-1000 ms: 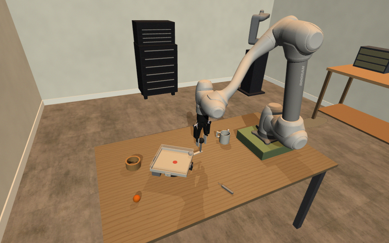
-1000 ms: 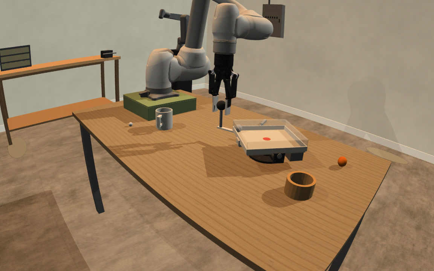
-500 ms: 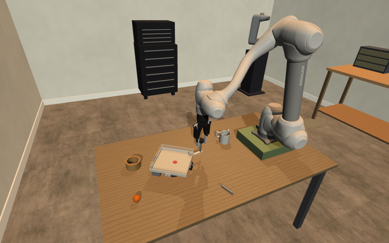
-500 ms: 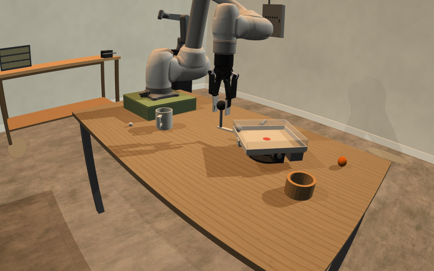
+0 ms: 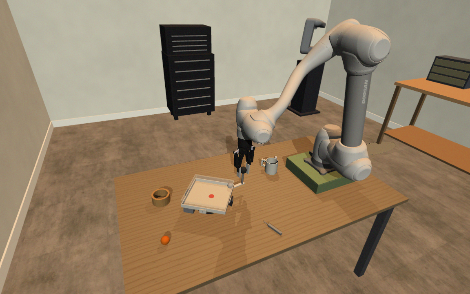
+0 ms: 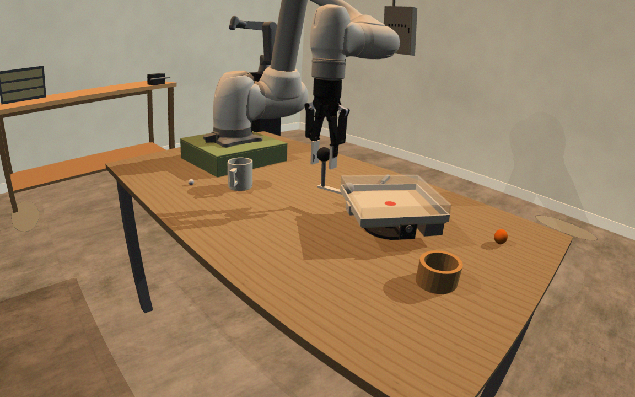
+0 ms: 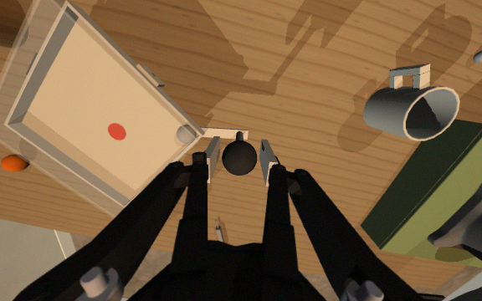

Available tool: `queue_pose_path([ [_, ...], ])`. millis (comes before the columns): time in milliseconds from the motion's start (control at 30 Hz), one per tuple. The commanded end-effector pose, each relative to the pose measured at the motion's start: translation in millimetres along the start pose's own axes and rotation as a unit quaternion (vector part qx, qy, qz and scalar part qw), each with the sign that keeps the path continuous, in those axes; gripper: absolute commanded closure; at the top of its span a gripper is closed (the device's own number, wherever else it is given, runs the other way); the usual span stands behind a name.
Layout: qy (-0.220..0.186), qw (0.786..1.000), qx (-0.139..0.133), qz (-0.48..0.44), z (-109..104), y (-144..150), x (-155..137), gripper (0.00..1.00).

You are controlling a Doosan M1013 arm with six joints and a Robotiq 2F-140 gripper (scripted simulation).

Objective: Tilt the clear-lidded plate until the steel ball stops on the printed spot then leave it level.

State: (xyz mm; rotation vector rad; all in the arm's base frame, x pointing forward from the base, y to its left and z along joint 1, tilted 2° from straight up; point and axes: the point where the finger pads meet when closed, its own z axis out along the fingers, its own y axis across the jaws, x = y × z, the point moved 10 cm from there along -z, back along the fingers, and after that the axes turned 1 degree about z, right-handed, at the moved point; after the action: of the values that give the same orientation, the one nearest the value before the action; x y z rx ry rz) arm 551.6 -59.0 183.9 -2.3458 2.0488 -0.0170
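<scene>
The clear-lidded plate sits on its pivot base mid-table, with a red spot near its centre. The steel ball rests in the plate's corner nearest the lever, away from the spot. It also shows in the wrist view. A thin lever with a black knob stands up from that corner. My gripper is partly open and straddles the knob, with a gap on each side between the finger pads and the knob.
A grey mug stands near the green robot base. A wooden ring and an orange ball lie left of the plate. A small tool lies toward the front. A small grey ball lies beside the mug.
</scene>
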Motion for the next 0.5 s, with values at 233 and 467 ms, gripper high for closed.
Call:
queue_pose_path([
  [233,0.0,1.0,0.0,0.0,-0.1,0.0,0.0,0.64],
  [467,0.0,1.0,0.0,0.0,-0.1,0.0,0.0,1.0],
])
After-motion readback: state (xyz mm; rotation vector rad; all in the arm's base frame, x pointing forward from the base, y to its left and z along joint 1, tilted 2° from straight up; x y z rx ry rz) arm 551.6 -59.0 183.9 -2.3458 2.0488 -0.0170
